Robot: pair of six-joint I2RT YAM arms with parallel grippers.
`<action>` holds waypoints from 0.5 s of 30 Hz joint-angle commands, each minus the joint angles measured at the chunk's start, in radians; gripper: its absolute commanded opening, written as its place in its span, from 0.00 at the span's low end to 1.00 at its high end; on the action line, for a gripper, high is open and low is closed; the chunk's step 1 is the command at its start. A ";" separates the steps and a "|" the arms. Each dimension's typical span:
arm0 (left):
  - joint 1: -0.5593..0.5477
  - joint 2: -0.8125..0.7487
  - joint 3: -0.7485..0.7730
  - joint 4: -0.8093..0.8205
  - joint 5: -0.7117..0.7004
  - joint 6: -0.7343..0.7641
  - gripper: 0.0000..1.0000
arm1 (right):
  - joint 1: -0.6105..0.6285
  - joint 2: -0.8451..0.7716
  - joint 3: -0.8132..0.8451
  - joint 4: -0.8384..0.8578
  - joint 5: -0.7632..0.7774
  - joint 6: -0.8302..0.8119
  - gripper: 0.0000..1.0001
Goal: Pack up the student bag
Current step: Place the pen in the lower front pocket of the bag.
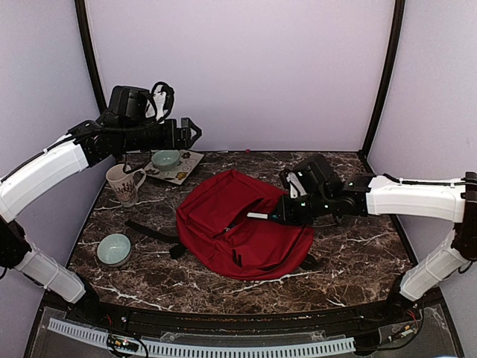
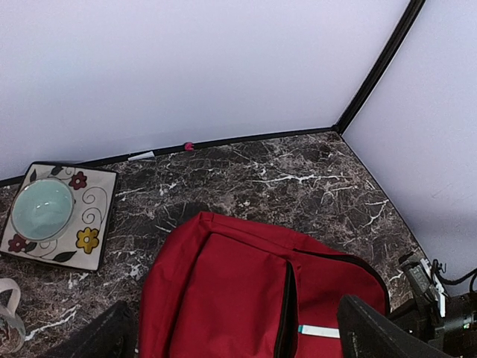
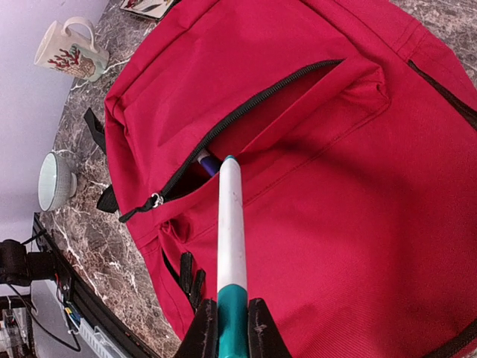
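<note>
While the left end effector (image 1: 195, 133) gapes, the right (image 3: 232, 328) pinches a pen (image 3: 231, 216), tip seemingly in student bag (image 3: 358, 224).

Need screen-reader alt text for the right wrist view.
The right gripper holds a white, teal-ended pen with its tip at the unzipped front pocket of the red student bag. A mug and a pale bowl sit on the table beyond.

left tool (image 1: 195, 134) raised, jaws wide, right tool (image 3: 232, 321) clamping pen (image 3: 231, 216)
</note>
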 commanded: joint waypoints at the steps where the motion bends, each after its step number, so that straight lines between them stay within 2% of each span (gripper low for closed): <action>1: 0.009 -0.054 -0.016 -0.005 -0.004 -0.015 0.96 | 0.005 0.052 0.105 0.059 0.068 -0.035 0.00; 7: 0.009 -0.071 -0.029 -0.002 -0.008 -0.015 0.96 | -0.004 0.150 0.157 0.002 0.067 -0.038 0.00; 15: 0.009 -0.078 -0.040 -0.009 -0.014 -0.013 0.96 | -0.006 0.141 0.125 0.017 0.035 -0.012 0.00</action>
